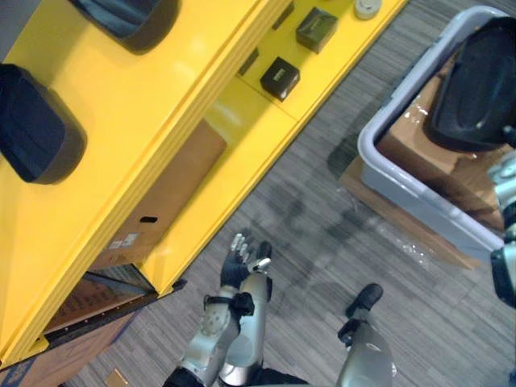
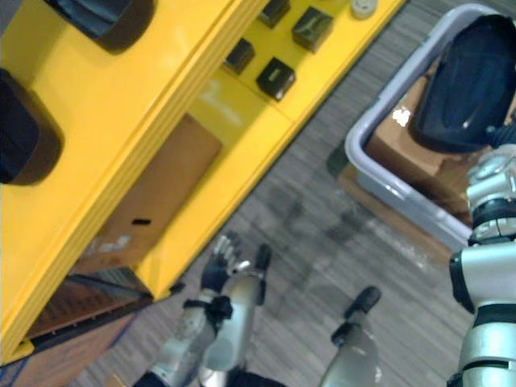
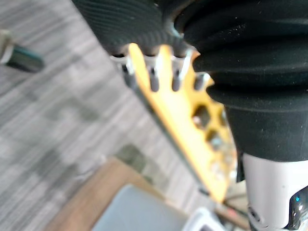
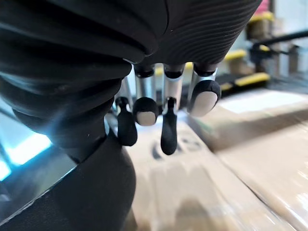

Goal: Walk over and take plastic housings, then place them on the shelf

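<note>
Currently a black plastic housing [image 1: 472, 89] is lying on a cardboard box [image 1: 411, 149] inside the grey bin [image 1: 387, 173]. It is looking light, stiff and slippery, so gripping its rim seems best. The right hand [image 4: 207, 96] is closed on its rim, while the left hand [image 1: 242, 262] is spreading open near the yellow shelf [image 1: 161, 105]

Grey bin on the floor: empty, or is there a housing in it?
Not empty. A dark plastic housing rests in the grey bin, on top of a brown cardboard box.
</note>
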You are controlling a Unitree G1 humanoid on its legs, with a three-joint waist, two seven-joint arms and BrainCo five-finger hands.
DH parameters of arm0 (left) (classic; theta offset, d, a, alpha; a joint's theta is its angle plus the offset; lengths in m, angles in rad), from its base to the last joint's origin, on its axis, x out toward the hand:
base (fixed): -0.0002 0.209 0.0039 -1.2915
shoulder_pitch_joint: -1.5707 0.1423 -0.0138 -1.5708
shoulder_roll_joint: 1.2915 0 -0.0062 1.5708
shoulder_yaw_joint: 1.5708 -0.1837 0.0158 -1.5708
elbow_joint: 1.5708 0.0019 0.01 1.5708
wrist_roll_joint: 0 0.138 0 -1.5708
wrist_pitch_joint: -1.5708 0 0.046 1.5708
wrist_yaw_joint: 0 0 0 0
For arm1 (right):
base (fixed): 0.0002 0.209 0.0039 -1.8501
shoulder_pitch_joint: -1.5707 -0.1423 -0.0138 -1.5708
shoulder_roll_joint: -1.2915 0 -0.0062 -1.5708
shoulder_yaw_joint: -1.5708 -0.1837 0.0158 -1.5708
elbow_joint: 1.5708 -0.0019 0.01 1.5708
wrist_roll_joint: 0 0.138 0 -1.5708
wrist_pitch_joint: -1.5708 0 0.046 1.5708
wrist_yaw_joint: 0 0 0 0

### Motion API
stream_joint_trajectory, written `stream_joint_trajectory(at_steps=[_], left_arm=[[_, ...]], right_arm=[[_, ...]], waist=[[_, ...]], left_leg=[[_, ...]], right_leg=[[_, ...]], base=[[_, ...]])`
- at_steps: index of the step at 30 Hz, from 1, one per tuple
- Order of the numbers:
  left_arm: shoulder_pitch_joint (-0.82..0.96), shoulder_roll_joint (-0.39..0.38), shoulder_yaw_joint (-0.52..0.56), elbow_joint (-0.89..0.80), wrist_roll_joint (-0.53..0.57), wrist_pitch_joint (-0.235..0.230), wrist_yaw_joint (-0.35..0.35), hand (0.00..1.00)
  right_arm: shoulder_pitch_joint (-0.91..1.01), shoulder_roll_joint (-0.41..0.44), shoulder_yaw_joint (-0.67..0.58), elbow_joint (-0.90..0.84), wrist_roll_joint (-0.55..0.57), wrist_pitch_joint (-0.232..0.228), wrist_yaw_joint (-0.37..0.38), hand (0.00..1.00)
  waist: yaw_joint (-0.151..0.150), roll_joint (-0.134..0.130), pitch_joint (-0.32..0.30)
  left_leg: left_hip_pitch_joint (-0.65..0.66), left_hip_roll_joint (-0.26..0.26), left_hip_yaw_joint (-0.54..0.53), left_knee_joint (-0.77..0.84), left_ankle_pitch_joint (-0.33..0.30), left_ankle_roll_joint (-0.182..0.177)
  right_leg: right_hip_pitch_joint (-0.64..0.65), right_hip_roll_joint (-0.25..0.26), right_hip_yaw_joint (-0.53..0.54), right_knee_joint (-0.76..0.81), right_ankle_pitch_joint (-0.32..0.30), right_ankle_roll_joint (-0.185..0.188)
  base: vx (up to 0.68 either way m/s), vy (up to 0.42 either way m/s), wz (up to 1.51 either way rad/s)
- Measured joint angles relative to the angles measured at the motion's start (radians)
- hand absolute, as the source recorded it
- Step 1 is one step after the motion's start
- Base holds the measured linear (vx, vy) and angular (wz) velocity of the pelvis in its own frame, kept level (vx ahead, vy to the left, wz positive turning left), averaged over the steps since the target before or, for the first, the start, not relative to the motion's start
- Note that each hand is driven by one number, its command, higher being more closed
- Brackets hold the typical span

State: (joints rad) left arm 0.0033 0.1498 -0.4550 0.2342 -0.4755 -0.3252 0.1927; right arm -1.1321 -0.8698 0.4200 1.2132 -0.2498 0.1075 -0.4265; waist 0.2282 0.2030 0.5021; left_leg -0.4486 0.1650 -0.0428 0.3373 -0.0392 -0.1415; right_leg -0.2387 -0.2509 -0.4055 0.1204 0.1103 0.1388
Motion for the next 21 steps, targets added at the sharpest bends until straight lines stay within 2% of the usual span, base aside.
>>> stream_joint_trajectory(at_steps=[2, 5, 8, 9, 11, 14, 18, 21], left_arm=[[-0.001, 0.001, 0.019, -0.017, 0.000, -0.002, 0.000, 0.00], [-0.002, 0.006, 0.026, -0.025, 0.001, -0.003, 0.000, 0.00], [-0.003, 0.008, 0.042, -0.039, 0.006, -0.003, 0.000, 0.00], [-0.004, 0.009, 0.050, -0.047, 0.016, -0.003, 0.001, 0.00], [-0.014, 0.021, 0.049, -0.062, 0.024, -0.003, 0.000, 0.00], [-0.076, 0.044, 0.052, -0.062, 0.055, -0.003, 0.001, 0.00], [-0.207, 0.068, 0.052, -0.059, 0.094, -0.003, 0.003, 0.00], [-0.308, 0.069, 0.053, -0.032, 0.098, 0.001, 0.003, 0.00]], right_arm=[[0.016, 0.003, 0.010, -0.035, 0.000, -0.020, 0.000, 1.00], [0.028, 0.012, 0.033, -0.084, 0.000, -0.025, 0.000, 1.00], [0.049, 0.024, 0.044, -0.129, 0.001, -0.040, 0.012, 1.00], [0.066, 0.031, 0.045, -0.148, 0.002, -0.047, 0.016, 1.00], [0.078, 0.047, 0.044, -0.151, 0.007, -0.055, 0.025, 1.00], [0.115, 0.066, 0.039, -0.165, 0.016, -0.060, 0.035, 1.00], [0.135, 0.147, -0.029, -0.176, 0.041, -0.070, -0.017, 1.00], [0.137, 0.176, -0.046, -0.178, 0.040, -0.074, -0.052, 1.00]], waist=[[-0.012, -0.007, 0.004], [-0.021, -0.024, 0.006], [-0.026, -0.051, 0.006], [-0.037, -0.057, 0.004], [-0.053, -0.065, 0.002], [-0.057, -0.072, -0.002], [-0.080, -0.093, -0.012], [-0.091, -0.109, -0.020]], left_leg=[[0.016, 0.006, 0.001, -0.019, 0.006, -0.004], [0.035, 0.020, 0.006, -0.038, 0.013, -0.013], [0.066, 0.029, 0.031, -0.068, 0.023, -0.017], [0.070, 0.029, 0.032, -0.068, 0.023, -0.017], [0.072, 0.029, 0.033, -0.069, 0.023, -0.017], [0.081, 0.032, 0.043, -0.070, 0.023, -0.018], [0.081, 0.033, 0.059, -0.073, 0.027, -0.016], [0.081, 0.033, 0.072, -0.087, 0.036, -0.015]], right_leg=[[0.011, 0.007, 0.000, -0.010, 0.003, -0.002], [0.017, 0.020, 0.004, -0.013, 0.004, -0.004], [0.019, 0.026, 0.025, -0.019, 0.007, -0.008], [0.024, 0.027, 0.025, -0.021, 0.007, -0.008], [0.027, 0.027, 0.025, -0.023, 0.007, -0.009], [0.028, 0.028, 0.034, -0.025, 0.009, -0.012], [0.016, 0.029, 0.053, -0.030, 0.019, -0.015], [0.010, 0.030, 0.059, -0.047, 0.033, -0.018]], base=[[0.02, -0.023, -0.04], [0.02, -0.035, -0.09], [0.02, -0.020, -0.17], [0.02, -0.010, -0.11], [0.00, 0.005, -0.02], [-0.02, 0.008, -0.08], [-0.02, 0.012, -0.10], [-0.01, 0.004, -0.10]])
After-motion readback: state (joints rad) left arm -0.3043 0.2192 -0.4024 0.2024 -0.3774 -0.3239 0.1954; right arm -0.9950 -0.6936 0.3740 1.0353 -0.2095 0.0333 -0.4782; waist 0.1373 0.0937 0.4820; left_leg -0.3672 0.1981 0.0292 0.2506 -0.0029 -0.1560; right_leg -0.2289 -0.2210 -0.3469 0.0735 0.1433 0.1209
